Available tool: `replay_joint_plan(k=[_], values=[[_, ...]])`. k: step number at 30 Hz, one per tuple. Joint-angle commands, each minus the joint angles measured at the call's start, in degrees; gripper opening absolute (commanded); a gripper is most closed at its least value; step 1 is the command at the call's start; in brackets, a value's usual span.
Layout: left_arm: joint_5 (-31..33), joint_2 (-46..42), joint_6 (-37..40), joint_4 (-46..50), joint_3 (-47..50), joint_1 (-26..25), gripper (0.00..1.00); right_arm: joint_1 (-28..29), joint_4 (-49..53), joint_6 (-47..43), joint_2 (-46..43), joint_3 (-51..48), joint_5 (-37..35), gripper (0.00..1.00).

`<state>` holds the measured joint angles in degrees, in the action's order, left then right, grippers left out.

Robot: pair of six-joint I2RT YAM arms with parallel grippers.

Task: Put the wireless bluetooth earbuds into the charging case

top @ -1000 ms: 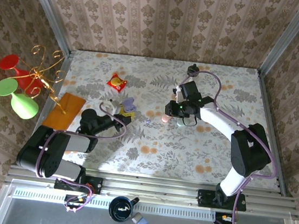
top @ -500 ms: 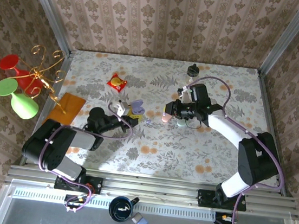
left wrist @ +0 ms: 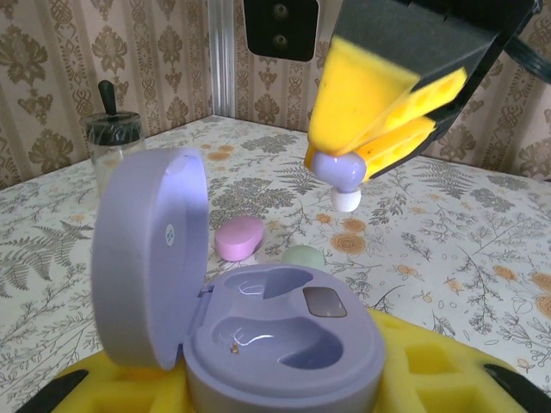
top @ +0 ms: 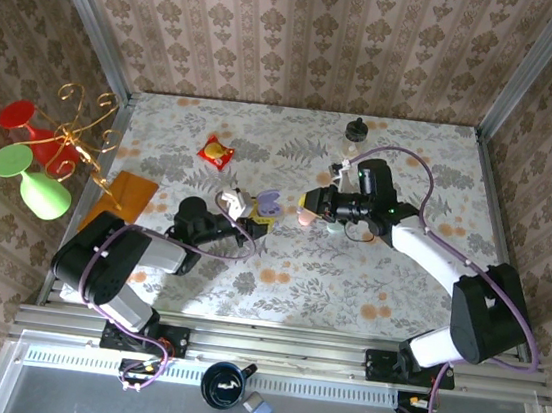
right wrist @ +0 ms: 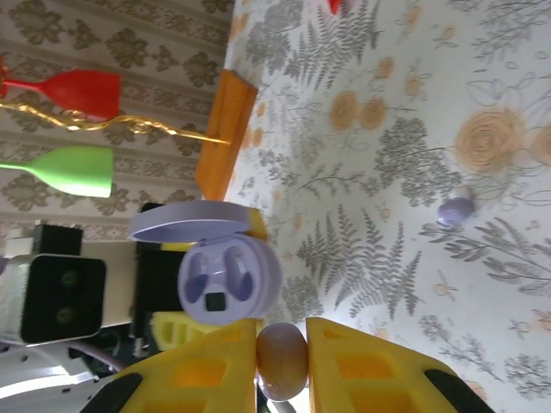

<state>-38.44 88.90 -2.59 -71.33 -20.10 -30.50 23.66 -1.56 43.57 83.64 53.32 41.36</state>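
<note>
The wireless bluetooth earbuds are apart. One lilac earbud (left wrist: pixel 338 169) with a white tip is pinched in the closed right end effector (right wrist: pixel 282 337), hanging just above and beyond the lilac charging case (left wrist: pixel 284 344). The left end effector (top: pixel 252 218) grips that case with its lid raised.

The right wrist view adds a second lilac earbud (right wrist: pixel 455 211), loose on the bench (top: pixel 348 276). From the left wrist, a pink case (left wrist: pixel 239 237) and a mint case (left wrist: pixel 303 256) sit side by side behind, with a black-lidded glass jar (left wrist: pixel 112 142) further back. The print on the red-and-yellow packet (top: pixel 215 151) is too small to read.
</note>
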Motion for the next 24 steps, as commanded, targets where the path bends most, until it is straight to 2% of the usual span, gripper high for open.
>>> replay_joint_plan(k=[1,10,24], values=[[-1.52,0.77,3.28,-2.20,-1.78,-1.02,0.30,2.08,-4.61,2.68,-2.60,-0.54,2.89,0.21],[-1.64,1.43,5.81,-2.31,-3.33,-3.23,0.30,7.30,-8.13,4.13,0.12,1.31,2.14,0.21],[-1.31,2.02,7.39,-2.41,-3.55,-4.30,0.31,8.07,-11.82,4.86,1.70,0.39,-0.91,0.20]])
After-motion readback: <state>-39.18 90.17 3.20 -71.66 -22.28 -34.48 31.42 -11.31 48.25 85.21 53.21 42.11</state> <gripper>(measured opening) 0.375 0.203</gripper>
